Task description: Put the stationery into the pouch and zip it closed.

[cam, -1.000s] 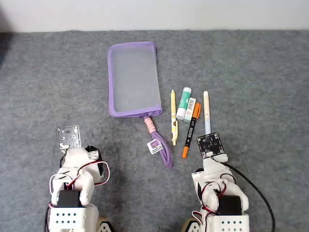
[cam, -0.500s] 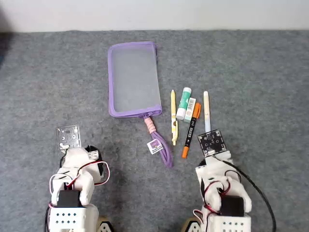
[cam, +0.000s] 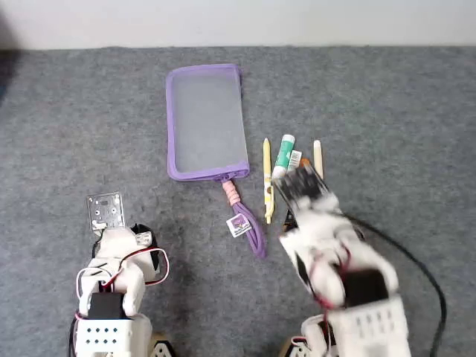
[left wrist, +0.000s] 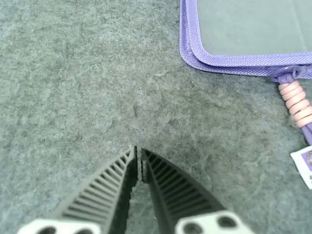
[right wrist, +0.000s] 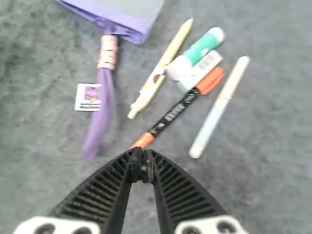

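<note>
Grey felt tabletop (cam: 416,111); purple pouch (cam: 207,123) lying flat. Right gripper (right wrist: 142,165) clenched empty, tips near orange marker (right wrist: 180,109). Left gripper (left wrist: 139,158) clenched empty.

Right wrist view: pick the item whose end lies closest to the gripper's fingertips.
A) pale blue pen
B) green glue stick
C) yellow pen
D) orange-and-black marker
D: the orange-and-black marker has its orange end just ahead of the shut right gripper, while the yellow pen, green glue stick and pale blue pen lie farther off.
</note>
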You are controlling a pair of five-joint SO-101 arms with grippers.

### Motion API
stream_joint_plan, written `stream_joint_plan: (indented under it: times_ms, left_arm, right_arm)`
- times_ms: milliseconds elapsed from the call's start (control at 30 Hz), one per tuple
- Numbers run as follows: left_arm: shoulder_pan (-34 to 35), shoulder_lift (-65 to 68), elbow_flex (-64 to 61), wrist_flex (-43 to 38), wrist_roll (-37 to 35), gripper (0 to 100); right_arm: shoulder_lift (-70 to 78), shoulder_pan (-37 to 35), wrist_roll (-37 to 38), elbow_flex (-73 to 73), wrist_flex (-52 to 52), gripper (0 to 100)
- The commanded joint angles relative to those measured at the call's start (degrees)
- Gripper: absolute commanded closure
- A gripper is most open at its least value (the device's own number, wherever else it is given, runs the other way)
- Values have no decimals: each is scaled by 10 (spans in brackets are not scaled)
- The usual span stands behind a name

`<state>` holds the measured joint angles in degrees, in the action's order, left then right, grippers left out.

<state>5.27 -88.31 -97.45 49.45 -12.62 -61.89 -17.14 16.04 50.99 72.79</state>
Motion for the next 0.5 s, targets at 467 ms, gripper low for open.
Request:
stream_joint_plan:
  times_ms: [467]
  left_arm:
    - [4, -5, 7, -2, 3, 986]
  right_arm:
    - [612, -117, -105, -461, 8, 846]
